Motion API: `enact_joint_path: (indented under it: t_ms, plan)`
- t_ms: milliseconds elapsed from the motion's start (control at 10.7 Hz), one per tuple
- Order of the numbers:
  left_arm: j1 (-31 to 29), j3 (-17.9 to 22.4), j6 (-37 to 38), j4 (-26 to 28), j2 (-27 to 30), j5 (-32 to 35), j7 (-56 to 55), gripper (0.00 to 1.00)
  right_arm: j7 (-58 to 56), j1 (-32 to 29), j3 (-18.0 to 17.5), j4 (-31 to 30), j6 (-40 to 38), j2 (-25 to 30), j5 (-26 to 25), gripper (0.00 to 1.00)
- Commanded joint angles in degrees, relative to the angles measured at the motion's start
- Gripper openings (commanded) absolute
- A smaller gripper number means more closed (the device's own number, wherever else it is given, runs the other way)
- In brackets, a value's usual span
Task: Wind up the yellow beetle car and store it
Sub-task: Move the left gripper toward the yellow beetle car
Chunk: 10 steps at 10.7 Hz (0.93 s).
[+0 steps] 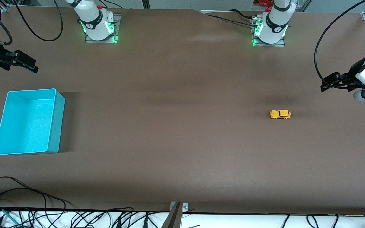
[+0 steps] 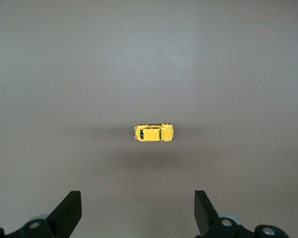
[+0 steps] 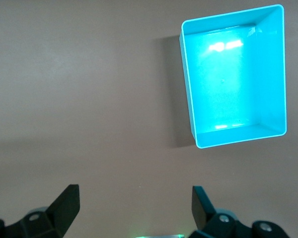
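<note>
The yellow beetle car (image 1: 280, 114) stands on its wheels on the brown table, toward the left arm's end. It also shows in the left wrist view as the small yellow car (image 2: 153, 133). My left gripper (image 1: 325, 86) hangs open in the air near the table's end, apart from the car, with nothing between its fingers (image 2: 69, 210). At the right arm's end my right gripper (image 1: 32, 66) is also open and empty, up in the air by the turquoise bin. In the right wrist view its fingers (image 3: 67, 203) frame bare table.
A turquoise bin (image 1: 54, 104) stands empty at the right arm's end, also seen as the bin (image 3: 188, 99) in the right wrist view. Both arm bases (image 1: 98, 25) sit along the table's edge farthest from the front camera. Loose cables (image 1: 27, 196) lie at the nearest edge.
</note>
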<state>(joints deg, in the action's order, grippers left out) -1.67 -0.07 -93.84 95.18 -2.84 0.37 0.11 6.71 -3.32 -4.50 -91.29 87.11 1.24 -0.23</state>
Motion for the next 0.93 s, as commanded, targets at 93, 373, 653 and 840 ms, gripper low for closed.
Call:
enact_joint_path:
  t_ms: [93, 373, 653, 840]
  plan:
    - [-0.8, -0.1, -9.6, 7.9, -1.7, -0.2, 0.1, 1.0, 0.3, 0.0, -0.1, 0.9, 1.0, -0.4, 0.9, 1.0]
    - [-0.7, -0.1, -17.3, 14.2, -2.2, -0.2, 0.0, 1.0, 0.3, 0.1, -0.2, 0.9, 1.6, -0.4, 0.9, 1.0]
    - [-0.8, -0.1, -26.1, 19.5, -3.9, -0.3, 0.0, 1.0, 0.3, 0.1, 0.0, 0.9, 1.6, -0.4, 0.9, 1.0]
    - [-0.7, -0.1, -29.6, 21.9, -5.2, -0.3, 0.0, 1.0, 0.3, 0.0, -0.1, 0.9, 1.6, -0.4, 0.9, 1.0]
